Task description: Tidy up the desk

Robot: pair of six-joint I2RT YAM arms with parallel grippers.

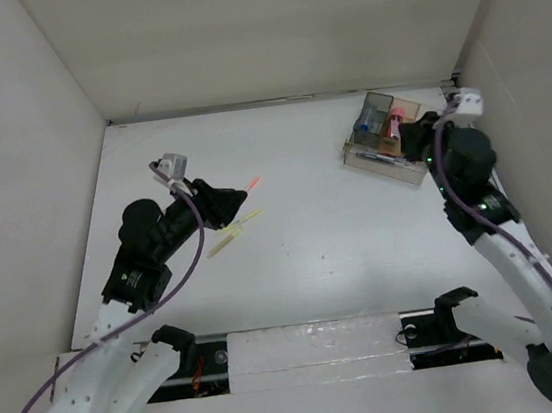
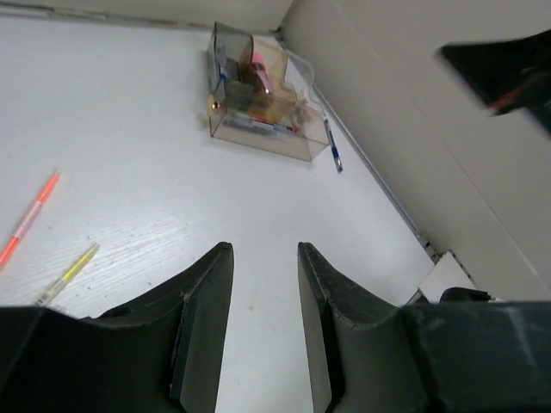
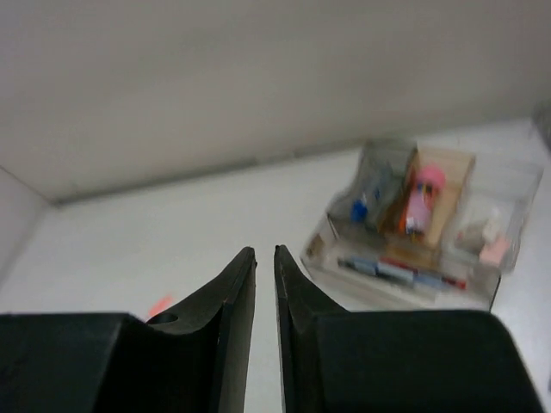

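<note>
Left gripper (image 1: 223, 201) – raised off the tabletop at left-centre and angled toward the far right. In the wrist view its fingers (image 2: 207, 318) stand released, with a clear gap and only bare surface between them.

Just right of it, a red-pink pen (image 1: 254, 183) lies flat. A yellow highlighter (image 1: 234, 232) lies near it on the nearer side, apart from the pen and roughly parallel to it. Neither touches the gripper.

The desk (image 1: 342, 249) is a white matte top that fills the floor of the walled enclosure. A thin rail (image 1: 273, 101) runs along its far edge.

Far right corner: a clear compartmented organizer (image 1: 386, 140) sits flat on the desk. A pink item stands upright in a rear compartment and pens lie lengthwise in the front tray. Other contents are too blurred to name. A blue pen (image 2: 333, 151) lies on the desk just beside its right end.

Right gripper (image 1: 417, 139) – hanging over the organizer's right end. Its fingers (image 3: 232, 327) are drawn nearly together, leaving a slim slit with nothing gripped.
</note>
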